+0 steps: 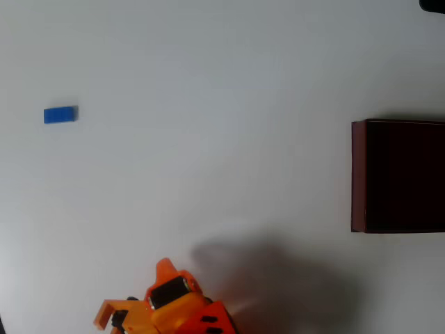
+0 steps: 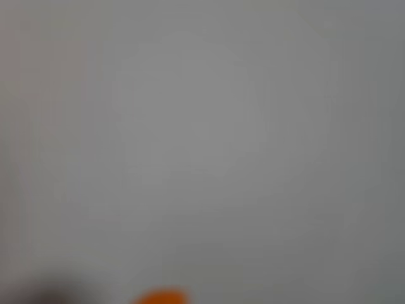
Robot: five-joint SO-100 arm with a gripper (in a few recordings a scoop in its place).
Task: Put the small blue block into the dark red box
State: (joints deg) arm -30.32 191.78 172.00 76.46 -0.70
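The small blue block (image 1: 60, 115) lies flat on the white table at the far left of the overhead view, long side left to right. The dark red box (image 1: 358, 177) stands at the right edge, its nearly black inside facing up and partly cut off by the frame. My orange gripper (image 1: 149, 296) sits at the bottom edge, left of centre, far from both block and box. Its fingers are partly cut off, so how the jaws stand is unclear. In the wrist view there is blurred grey table and an orange finger (image 2: 161, 296) tip at the bottom edge.
The arm throws a wide soft shadow (image 1: 278, 278) on the table to its right. A dark object (image 1: 432, 4) pokes in at the top right corner. Bare white table (image 1: 208, 139) stretches between the block and the box.
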